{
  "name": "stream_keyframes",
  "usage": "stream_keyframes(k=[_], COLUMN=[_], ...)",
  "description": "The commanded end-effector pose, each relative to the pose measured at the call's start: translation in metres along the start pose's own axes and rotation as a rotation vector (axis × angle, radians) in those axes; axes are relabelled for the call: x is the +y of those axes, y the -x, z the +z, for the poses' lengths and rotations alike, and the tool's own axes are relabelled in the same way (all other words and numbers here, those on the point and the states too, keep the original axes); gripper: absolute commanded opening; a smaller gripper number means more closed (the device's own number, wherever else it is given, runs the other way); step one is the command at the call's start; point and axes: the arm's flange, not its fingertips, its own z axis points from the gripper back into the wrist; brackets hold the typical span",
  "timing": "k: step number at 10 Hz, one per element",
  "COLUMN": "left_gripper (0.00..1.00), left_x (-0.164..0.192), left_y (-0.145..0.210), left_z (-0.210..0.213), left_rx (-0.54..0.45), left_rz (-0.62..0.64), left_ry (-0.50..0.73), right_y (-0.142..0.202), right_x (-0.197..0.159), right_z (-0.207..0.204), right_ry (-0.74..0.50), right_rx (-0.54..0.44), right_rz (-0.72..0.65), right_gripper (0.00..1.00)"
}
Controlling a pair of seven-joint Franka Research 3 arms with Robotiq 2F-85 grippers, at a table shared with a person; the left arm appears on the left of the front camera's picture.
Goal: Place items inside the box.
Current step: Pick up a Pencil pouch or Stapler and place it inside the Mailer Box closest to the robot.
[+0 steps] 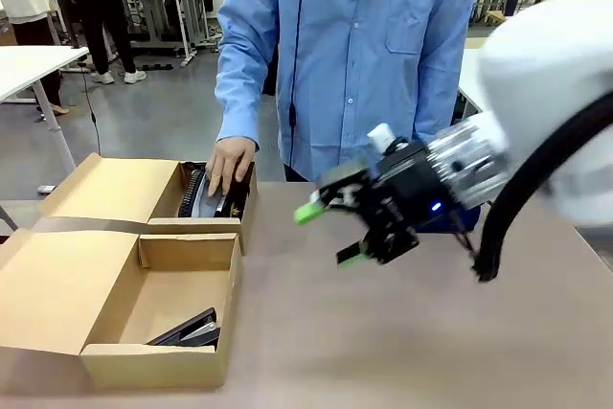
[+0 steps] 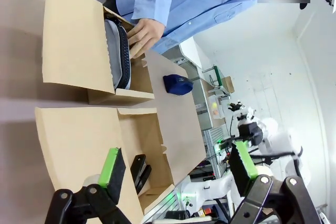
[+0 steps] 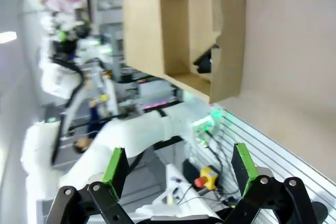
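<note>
Left gripper [image 2: 177, 164], right gripper [image 1: 329, 235]: jaws apart

Your front camera sits on the robot's side of the table [image 1: 402, 352], looking across it at the person [image 1: 354, 64]. The right gripper [image 1: 330, 235] hangs near the lens, to the right of the person's hand [image 1: 230, 162]. Your left wrist camera (rolled sideways) looks along the left gripper [image 2: 177, 163] down onto the box [image 2: 73, 51], close, with that hand at the top. Your right wrist camera faces the box from farther off. All three share the compartment away from the hand, holding the black stapler [image 1: 187, 330].
</note>
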Motion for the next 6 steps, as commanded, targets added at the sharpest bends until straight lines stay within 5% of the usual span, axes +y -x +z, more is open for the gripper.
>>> stream_keyframes(k=[1,6], left_gripper=[1.0,1.0], left_x=[-0.001,-0.001], left_y=[0.004,0.004], left_z=[-0.002,-0.002], left_rx=[-0.016,-0.016], left_rz=[-0.019,-0.019], left_ry=[0.026,0.026], right_y=[0.061,0.151], right_x=[-0.106,-0.256], right_z=[0.087,0.198], right_ry=[-0.198,-0.365], right_rx=[0.063,-0.087], right_rz=[0.023,0.088], right_gripper=[1.0,1.0])
